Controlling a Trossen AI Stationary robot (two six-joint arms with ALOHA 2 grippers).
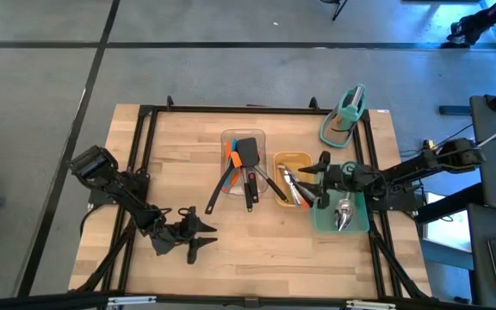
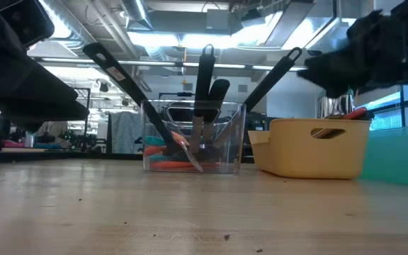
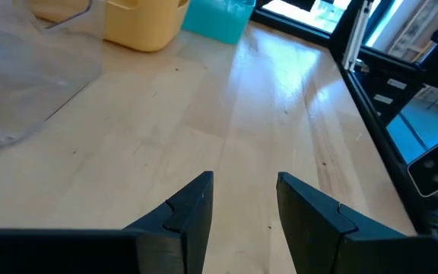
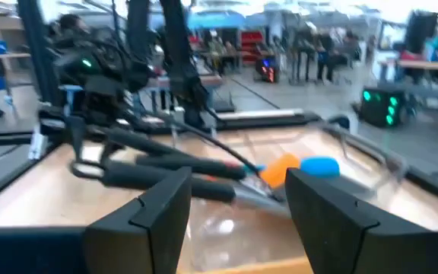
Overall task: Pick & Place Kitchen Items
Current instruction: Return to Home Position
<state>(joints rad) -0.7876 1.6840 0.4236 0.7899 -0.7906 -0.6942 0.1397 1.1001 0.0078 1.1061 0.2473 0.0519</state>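
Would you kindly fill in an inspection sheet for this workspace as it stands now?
Surface: light wooden table in a black frame.
Job's things: black long-handled utensils and an orange spatula in the clear plastic bin; shiny steel utensils in the yellow plastic bin; one shiny steel piece on the teal tray.
Clutter: teal stand-like object at the far right corner.
Grippers: left gripper open, low over bare wood, near left; right gripper open, at the yellow bin's right side.
Cables: dark cable loop beside the left arm's base.
Surroundings: grey floor; lit workshop room behind.
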